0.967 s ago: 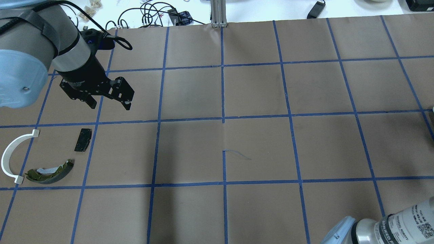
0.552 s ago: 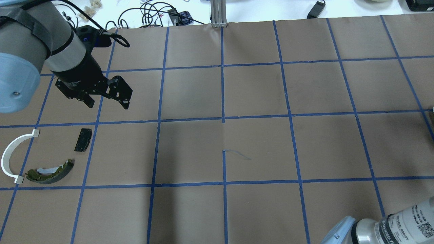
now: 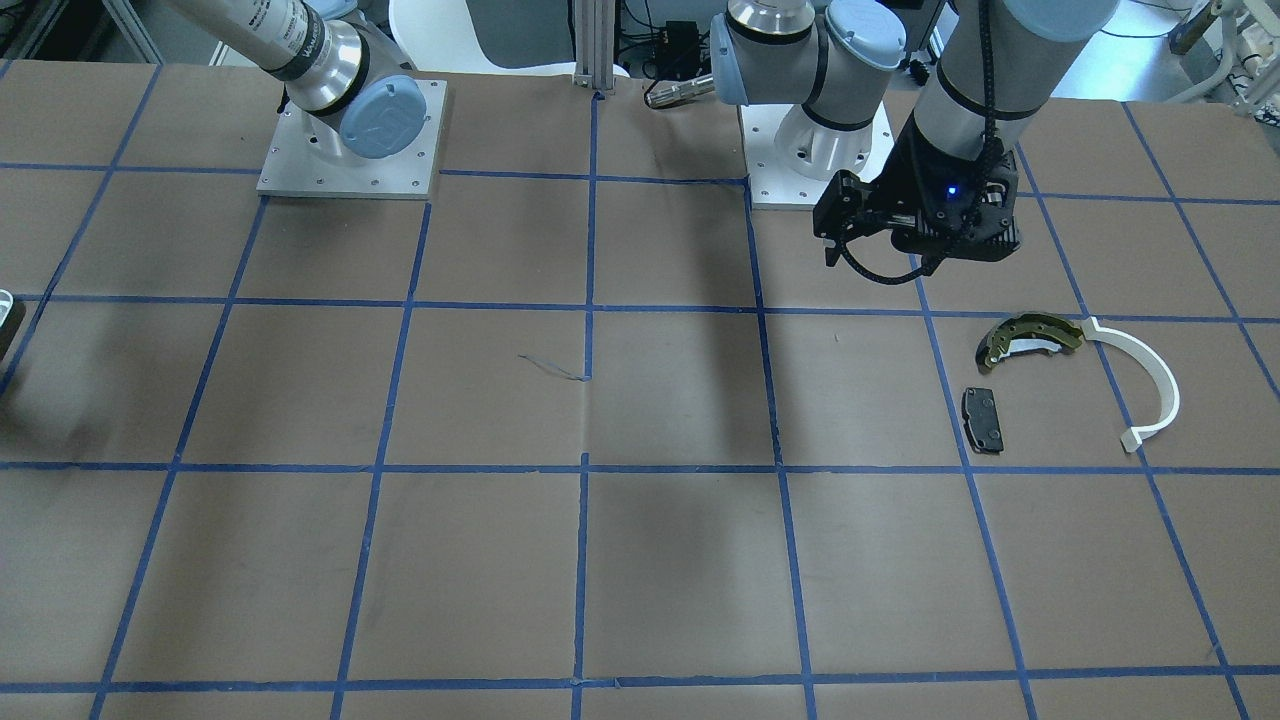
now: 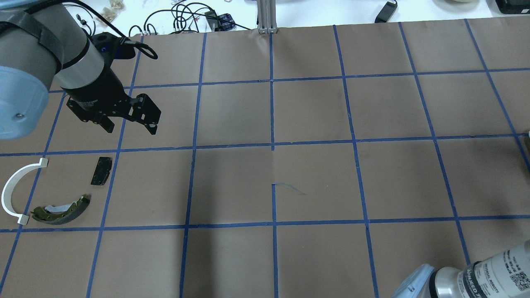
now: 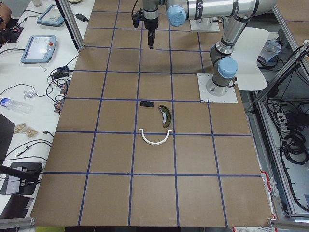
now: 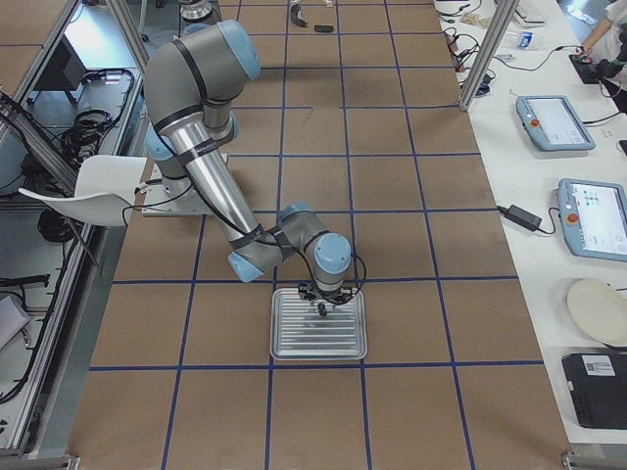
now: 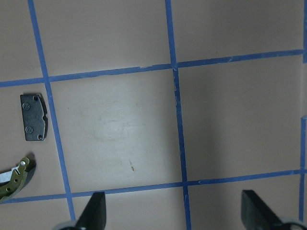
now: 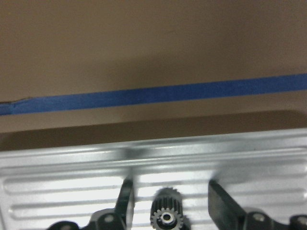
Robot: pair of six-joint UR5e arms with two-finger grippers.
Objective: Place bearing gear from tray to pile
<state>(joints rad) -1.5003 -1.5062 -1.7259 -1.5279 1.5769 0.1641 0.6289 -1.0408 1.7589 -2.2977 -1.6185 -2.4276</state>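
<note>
The bearing gear (image 8: 165, 216) sat in the tray (image 8: 57, 163) at the bench's right end, not picked up, the right gripper (image 8: 169, 187) spread around it. The left gripper (image 4: 131, 127) hung spread by the pile (image 4: 62, 210), left end.

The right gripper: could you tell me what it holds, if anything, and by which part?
Nothing yet: the right gripper is open, straddling the bearing gear on the tray without touching it.

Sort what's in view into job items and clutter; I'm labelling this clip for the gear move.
Job:
bearing gear
tray under it
right gripper, open astride the gear
pile: brake shoe, white arc strip, black pad

Lying about:
cables
tablets on the side bench
left gripper, open, holding nothing
</note>
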